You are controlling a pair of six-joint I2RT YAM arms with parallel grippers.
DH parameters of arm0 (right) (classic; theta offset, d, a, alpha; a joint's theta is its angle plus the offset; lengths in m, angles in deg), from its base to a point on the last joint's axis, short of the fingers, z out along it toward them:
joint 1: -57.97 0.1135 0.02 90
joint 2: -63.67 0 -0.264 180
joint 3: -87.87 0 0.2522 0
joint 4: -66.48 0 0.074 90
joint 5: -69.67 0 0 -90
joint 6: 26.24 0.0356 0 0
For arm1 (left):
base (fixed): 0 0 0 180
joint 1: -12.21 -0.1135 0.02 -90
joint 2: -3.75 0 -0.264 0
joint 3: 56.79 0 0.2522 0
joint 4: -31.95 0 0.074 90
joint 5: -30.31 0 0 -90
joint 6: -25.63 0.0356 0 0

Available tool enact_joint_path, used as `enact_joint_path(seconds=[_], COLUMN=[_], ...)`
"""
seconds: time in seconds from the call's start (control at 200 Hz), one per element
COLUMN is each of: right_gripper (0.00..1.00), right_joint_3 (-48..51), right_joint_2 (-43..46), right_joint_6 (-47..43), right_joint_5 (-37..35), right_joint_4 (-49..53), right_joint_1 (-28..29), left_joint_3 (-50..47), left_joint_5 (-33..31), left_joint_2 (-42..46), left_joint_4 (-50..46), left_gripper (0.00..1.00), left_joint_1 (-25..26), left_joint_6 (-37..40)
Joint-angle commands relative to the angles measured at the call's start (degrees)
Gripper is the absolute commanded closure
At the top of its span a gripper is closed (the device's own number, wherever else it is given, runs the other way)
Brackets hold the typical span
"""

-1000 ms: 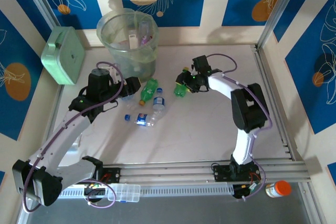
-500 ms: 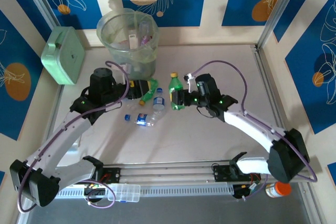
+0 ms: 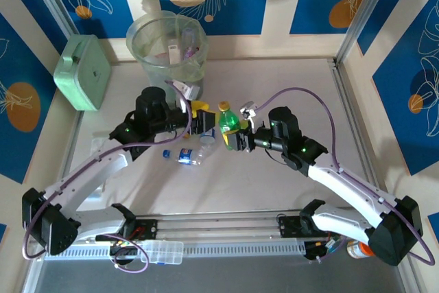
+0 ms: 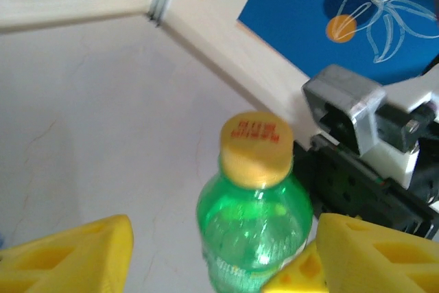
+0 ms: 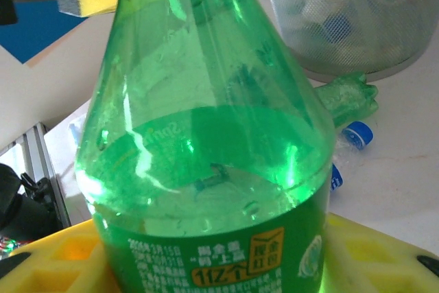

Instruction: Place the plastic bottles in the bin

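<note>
My right gripper (image 3: 232,136) is shut on an upright green bottle with a yellow cap (image 3: 227,120), held by its labelled lower body (image 5: 212,169) between the yellow pads (image 5: 48,259). My left gripper (image 3: 209,120) stands open around the same bottle's shoulder (image 4: 254,228); its right finger (image 4: 370,252) is against the bottle and its left finger (image 4: 68,255) is apart from it. A clear bottle with a blue label (image 3: 197,151) lies on the table. A crushed green bottle (image 5: 346,97) lies by the bin (image 3: 168,53), which holds several bottles.
A mint-green box (image 3: 82,72) leans at the back left. A blue cap (image 3: 167,154) is on the clear bottle. A metal rail (image 3: 260,224) runs along the near edge, with a clear organiser (image 3: 161,252) and an orange-capped bottle (image 3: 361,246) beyond it.
My right arm raised the green bottle, holding it upright. My left gripper moved right to the bottle and its jaws narrowed around it.
</note>
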Motion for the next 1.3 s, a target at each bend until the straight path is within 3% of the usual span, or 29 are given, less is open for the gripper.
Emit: enact_joint_path(seconds=[0.0,0.215,0.375,0.495,0.555,0.635,0.745,0.795,0.925,0.94,1.095,1.295], right_gripper=[0.58,0.58,0.58,0.58,0.57,0.5,0.18,0.11,0.05,0.0,0.01,0.01], right_joint_3=[-0.86,-0.52,-0.01,-0.36,-0.3,0.02,-0.03,-0.35,0.36,0.61,-0.95,-3.13], right_joint_2=[0.3,0.43,0.21,-0.65,-0.89,-0.83,-0.49,-0.32,2.45,2.91,7.45,10.9], right_joint_6=[-2.93,-2.33,-1.7,-1.7,-1.81,-1.57,0.51,0.97,0.48,0.76,4.85,8.48], right_joint_5=[2.04,3.91,3.94,4.09,4.01,3.47,-1.03,-1.77,-3.21,-3.97,-10.12,0.75], right_joint_4=[1.21,0.4,-0.24,0.43,0.63,0.5,1.05,1.64,1.03,0.87,5.22,8.37], right_joint_1=[0.34,0.34,0.25,0.09,0.07,-0.01,-0.01,-0.1,0.23,0.2,-0.67,-7.15], left_joint_3=[-0.97,-0.06,0.51,0.61,0.61,0.61,0.7,0.73,1.47,1.7,3.67,7.47], left_joint_5=[5.05,6.58,8.67,8.62,8.55,8.35,6.83,5.36,1.77,1.42,-1.28,-3.72], left_joint_2=[-1.97,-6.06,-8.08,-8.33,-8.26,-7.92,-7.21,-6.96,-6.63,-6.67,-6.07,-4.71], left_joint_4=[11.33,14.55,15.67,15.56,15.43,15.0,14.11,13.58,11.28,10.69,7.43,7.31], left_gripper=[0.29,0.33,0.53,0.76,0.83,0.84,0.86,0.88,0.94,0.95,0.97,1.0], left_joint_1=[1.09,1.32,1.84,2.29,2.49,2.51,2.55,2.54,2.47,2.42,1.12,-2.63], left_joint_6=[-0.18,-2.46,-3.68,-3.27,-3.0,-2.64,-1.95,-1.51,-0.27,-0.07,1.74,3.68])
